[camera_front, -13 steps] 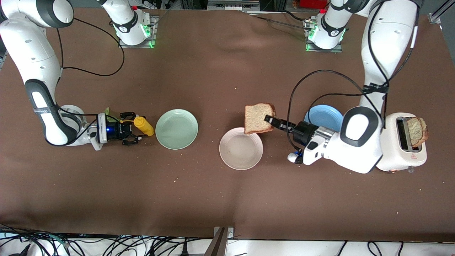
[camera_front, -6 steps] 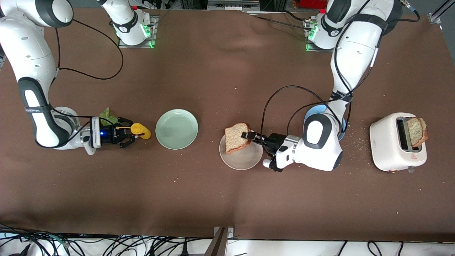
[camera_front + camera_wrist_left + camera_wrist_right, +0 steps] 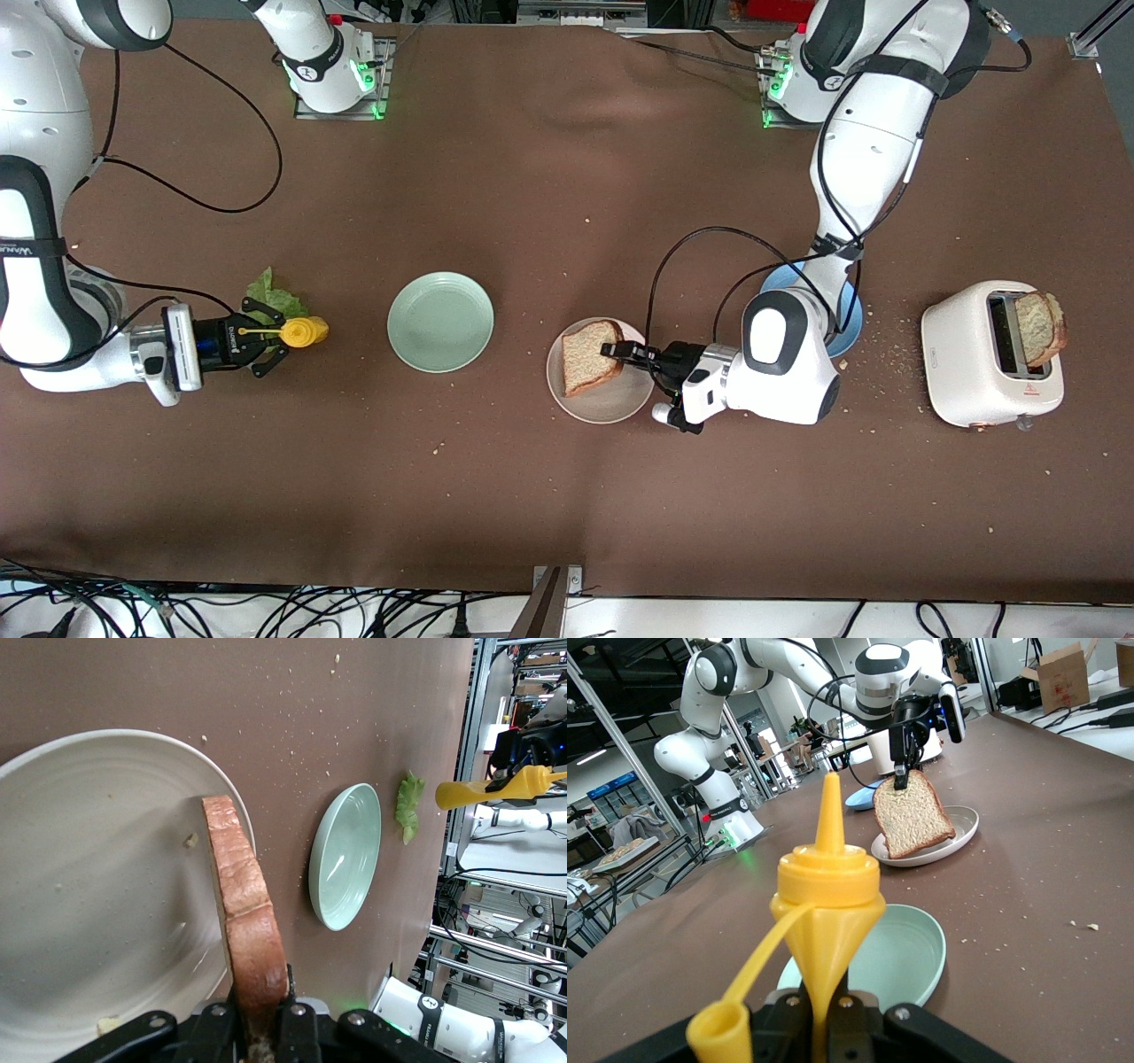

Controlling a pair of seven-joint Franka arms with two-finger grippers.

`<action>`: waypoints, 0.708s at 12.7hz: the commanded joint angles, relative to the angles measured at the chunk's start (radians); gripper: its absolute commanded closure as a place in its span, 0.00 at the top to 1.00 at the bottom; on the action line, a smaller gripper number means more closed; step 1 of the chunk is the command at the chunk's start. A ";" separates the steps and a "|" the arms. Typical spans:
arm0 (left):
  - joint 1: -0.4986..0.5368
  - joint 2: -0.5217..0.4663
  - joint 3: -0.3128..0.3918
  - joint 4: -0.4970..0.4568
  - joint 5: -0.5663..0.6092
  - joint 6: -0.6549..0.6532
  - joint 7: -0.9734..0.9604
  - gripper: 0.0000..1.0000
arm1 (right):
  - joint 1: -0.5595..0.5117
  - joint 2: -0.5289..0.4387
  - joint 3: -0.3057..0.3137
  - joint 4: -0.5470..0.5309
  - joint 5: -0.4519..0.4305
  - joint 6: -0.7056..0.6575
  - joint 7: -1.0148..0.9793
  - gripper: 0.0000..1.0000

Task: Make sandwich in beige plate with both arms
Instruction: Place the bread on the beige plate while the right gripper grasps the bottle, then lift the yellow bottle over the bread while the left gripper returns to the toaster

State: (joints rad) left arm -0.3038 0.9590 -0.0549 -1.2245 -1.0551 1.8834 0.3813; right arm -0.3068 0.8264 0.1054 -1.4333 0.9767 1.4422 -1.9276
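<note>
A brown bread slice (image 3: 587, 356) leans tilted in the beige plate (image 3: 611, 403), its lower edge on the plate. My left gripper (image 3: 617, 351) is shut on its crust; the left wrist view shows the crust (image 3: 244, 921) pinched between the fingers over the plate (image 3: 89, 904). A second bread slice (image 3: 1038, 326) stands in the toaster (image 3: 974, 372). The green lettuce leaf (image 3: 273, 295) lies on the table toward the right arm's end. Beside it, my right gripper (image 3: 268, 339) is shut on a yellow squeeze bottle (image 3: 304, 332) (image 3: 828, 895), held upright above the table.
A mint-green plate (image 3: 440, 321) sits between the bottle and the beige plate. A blue plate (image 3: 852, 330) lies mostly hidden under the left arm, next to the toaster. Crumbs dot the brown cloth. Black cables trail from both wrists.
The left arm brought the bread down from above the plate's rim into the beige plate. The right gripper shut on the yellow bottle and drew it toward the right arm's end.
</note>
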 commanded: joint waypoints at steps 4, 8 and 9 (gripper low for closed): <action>0.015 -0.005 0.010 -0.055 -0.036 0.028 0.010 1.00 | 0.060 0.003 0.010 0.144 -0.035 -0.016 0.281 0.00; 0.046 -0.025 0.052 -0.052 0.082 0.017 -0.034 1.00 | 0.132 0.003 0.007 0.212 -0.079 0.036 0.438 0.00; 0.075 -0.040 0.052 -0.046 0.146 -0.004 -0.068 1.00 | 0.152 0.003 0.010 0.227 -0.104 0.052 0.461 0.00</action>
State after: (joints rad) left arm -0.2636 0.9604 -0.0041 -1.2619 -0.9970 1.9038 0.3631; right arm -0.1810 0.8255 0.1128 -1.2480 0.9115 1.4777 -1.5272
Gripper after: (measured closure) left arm 0.000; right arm 0.947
